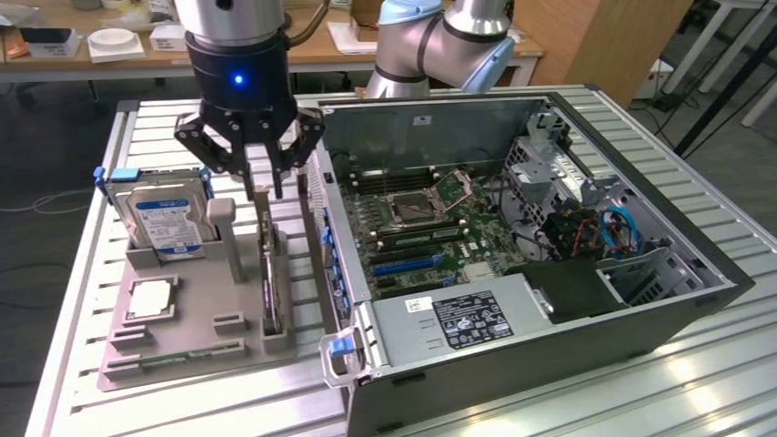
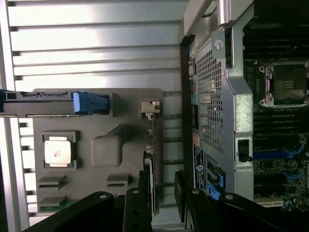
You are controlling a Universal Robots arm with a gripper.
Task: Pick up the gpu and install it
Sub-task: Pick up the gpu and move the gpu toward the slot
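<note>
Grey moulded tray (image 1: 231,282) holds the hard drive (image 1: 164,218) at the exterior view's left. Next comes the gpu (image 1: 269,273), on edge in its slot, its long axis running away from the camera, just beside the open computer case (image 1: 547,300). The gripper (image 1: 264,187) hangs above the card's middle — jaws apart, straddling its thin edge — seemingly not touching it.

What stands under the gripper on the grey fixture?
The gpu stands on edge in a slot of the grey fixture, just below the open gripper. The card's top edge and side are visible. Its lower edge is covered by the slot walls.
</note>
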